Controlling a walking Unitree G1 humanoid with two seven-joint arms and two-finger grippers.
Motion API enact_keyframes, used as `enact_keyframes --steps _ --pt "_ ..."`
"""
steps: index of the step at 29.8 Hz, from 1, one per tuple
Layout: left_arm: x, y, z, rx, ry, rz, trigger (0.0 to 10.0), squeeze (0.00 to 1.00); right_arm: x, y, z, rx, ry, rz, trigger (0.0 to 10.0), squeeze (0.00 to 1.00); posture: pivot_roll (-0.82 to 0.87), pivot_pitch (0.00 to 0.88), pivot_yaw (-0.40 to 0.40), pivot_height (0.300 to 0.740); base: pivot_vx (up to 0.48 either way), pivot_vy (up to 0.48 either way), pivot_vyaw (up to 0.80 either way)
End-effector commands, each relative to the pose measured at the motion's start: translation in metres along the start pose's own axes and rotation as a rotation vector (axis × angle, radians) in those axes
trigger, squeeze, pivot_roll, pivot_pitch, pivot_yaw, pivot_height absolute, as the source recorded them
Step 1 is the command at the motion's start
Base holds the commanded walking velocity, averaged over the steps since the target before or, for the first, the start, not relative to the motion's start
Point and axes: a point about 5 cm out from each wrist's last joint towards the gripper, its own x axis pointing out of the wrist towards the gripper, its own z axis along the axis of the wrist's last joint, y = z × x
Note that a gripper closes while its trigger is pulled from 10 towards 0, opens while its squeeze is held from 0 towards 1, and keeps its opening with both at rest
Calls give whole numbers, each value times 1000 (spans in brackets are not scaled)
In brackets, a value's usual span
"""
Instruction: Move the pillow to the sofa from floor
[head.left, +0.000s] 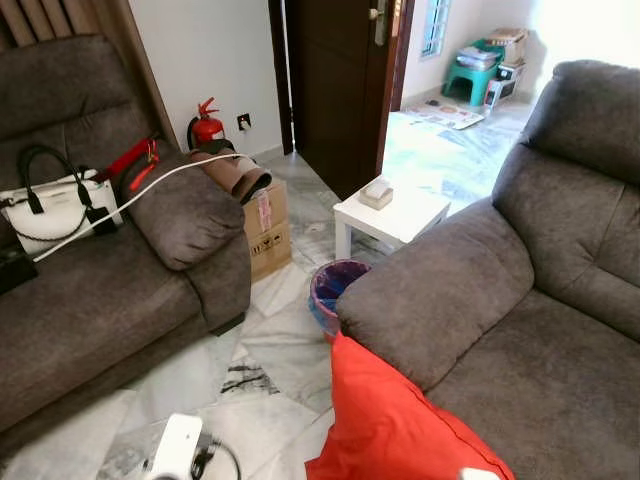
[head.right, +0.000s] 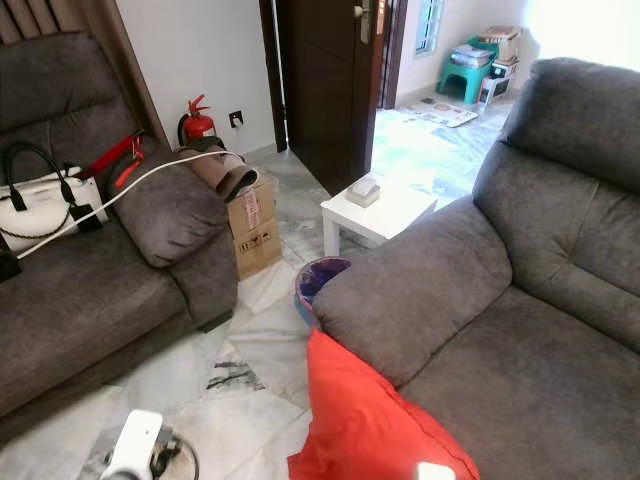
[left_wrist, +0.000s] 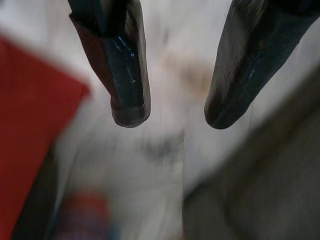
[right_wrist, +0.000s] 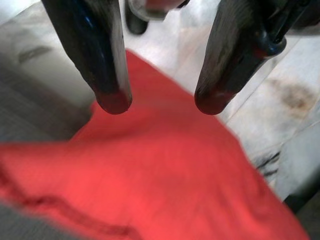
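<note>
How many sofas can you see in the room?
2. One grey sofa stands on the left with a white handbag on it; the other grey sofa is on the right, the red pillow leaning against it.

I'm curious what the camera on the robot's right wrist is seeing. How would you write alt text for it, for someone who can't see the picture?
A red pillow lies just below the right gripper, whose two black fingers stand open above it without touching it. Pale marble floor shows beyond the pillow, and blurred grey sofa fabric lies beside it.
</note>
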Motion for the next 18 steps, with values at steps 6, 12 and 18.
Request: enact_keyframes --steps 6,12,18 --pt "-6 0 25 -8 -213 10 10000 0 10 -7 74 55 -349 -23 10000 0 -16 41 25 740 0 0 0" --pt "-17 -8 24 -11 -263 -16 10000 0 2 -11 94 67 -510 -20 10000 0 -19 23 23 740 0 0 0" --pt "-24 -10 29 -10 -305 -15 10000 0 -4 -13 86 73 -524 -13 10000 1000 -14 10 20 740 0 0 0"
